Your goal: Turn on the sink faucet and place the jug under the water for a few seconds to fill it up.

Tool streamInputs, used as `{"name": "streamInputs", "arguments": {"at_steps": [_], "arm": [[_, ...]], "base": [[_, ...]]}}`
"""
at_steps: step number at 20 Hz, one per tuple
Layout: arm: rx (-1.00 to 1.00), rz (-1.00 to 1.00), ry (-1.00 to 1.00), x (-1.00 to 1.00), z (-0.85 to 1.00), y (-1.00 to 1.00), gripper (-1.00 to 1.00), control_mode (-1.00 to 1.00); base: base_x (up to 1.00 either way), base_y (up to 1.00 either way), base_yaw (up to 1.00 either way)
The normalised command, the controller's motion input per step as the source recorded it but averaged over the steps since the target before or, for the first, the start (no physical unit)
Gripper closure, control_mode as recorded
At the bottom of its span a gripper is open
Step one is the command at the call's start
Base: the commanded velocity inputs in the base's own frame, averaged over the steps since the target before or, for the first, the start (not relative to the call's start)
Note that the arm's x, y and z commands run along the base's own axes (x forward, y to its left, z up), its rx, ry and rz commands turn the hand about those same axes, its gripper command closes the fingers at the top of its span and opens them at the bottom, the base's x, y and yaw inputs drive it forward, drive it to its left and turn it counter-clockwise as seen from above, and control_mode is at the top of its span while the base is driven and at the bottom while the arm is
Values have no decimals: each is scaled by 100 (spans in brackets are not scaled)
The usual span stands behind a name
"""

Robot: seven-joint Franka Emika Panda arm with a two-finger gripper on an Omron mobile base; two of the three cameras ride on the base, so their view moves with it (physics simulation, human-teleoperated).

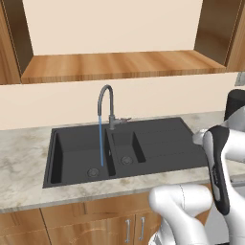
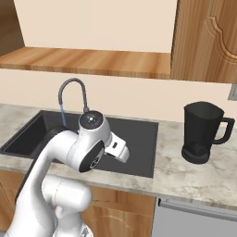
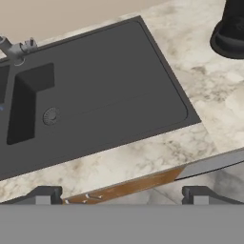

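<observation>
Matte black jug, tall, tapered, wide round base, upright on marble counter at 3 o'clock from sink; long axis vertical, curved handle pointing 3 o'clock in right base view. Faucet running, gooseneck arching toward 9 o'clock, thin blue water dropping into large basin. Arm folded low over drainboard, hand tilted down at counter edge. Gripper fingertips wide apart, released, grasping nothing, well apart from jug.
</observation>
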Motion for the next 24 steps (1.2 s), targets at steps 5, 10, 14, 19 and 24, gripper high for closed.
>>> {"name": "streamInputs", "arguments": {"at_steps": [5, 10, 14, 19, 24], "arm": [[0, 0, 0, 0, 0, 0, -100, -100], [0, 0, 0, 0, 0, 0, -100, -100], [0, 0, 0, -1, 0, -1, -100, -100], [0, 0, 0, -12, 0, -12, -100, 100], [0, 0, 0, 0, 0, 0, -100, 100]], "base": [[0, 0, 0], [0, 0, 0], [0, 0, 0], [-30, -43, 0], [-35, -99, 0]]}}
